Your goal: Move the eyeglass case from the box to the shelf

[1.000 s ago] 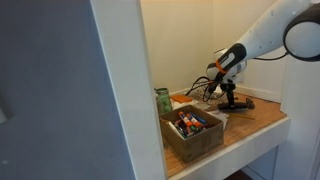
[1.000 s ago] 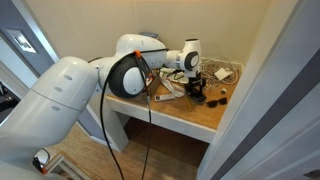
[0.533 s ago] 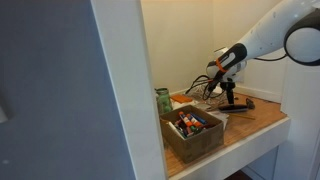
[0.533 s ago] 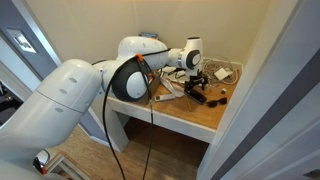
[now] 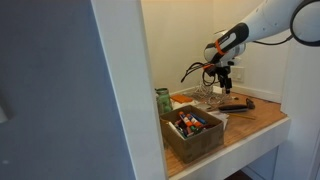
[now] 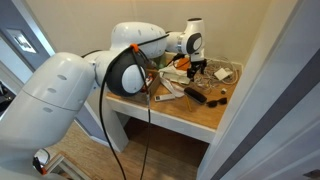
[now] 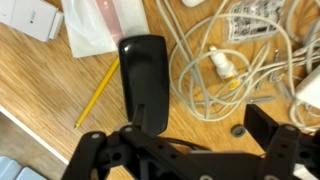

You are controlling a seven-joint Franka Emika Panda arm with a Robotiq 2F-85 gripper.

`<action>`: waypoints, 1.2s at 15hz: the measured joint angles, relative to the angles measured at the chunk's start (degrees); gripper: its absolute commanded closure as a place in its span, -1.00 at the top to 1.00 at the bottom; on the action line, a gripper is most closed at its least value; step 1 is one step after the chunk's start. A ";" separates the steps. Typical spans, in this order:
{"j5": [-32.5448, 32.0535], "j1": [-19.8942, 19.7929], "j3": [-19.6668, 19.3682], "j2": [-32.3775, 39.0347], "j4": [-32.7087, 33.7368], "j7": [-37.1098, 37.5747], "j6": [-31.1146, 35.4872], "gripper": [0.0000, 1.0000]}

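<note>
The dark eyeglass case lies flat on the wooden shelf, free of the gripper. It shows in both exterior views. My gripper is open and empty, and hangs above the case; one finger is over bare wood. In both exterior views the gripper is raised over the back of the shelf. The brown open box stands at the shelf's front edge with several small items in it, well apart from the case.
A tangle of white cables lies right of the case. A yellow pencil and white papers lie to its left. A green can stands behind the box. A small black item lies near the case. White walls close in the shelf.
The gripper was low at the case; it has let go and risen straight up. The case stays lying on the shelf.
</note>
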 measured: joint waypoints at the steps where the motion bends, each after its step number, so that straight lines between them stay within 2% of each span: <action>1: 0.00 0.03 0.66 -1.51 -0.69 -3.07 0.00 1.00; 5: 0.00 0.13 3.73 -8.90 -6.53 -15.19 0.11 1.00; 10: 0.10 0.24 7.10 -19.50 -17.94 -30.25 0.31 1.00; 18: 0.18 0.99 9.02 -35.27 -38.55 -55.19 1.11 1.00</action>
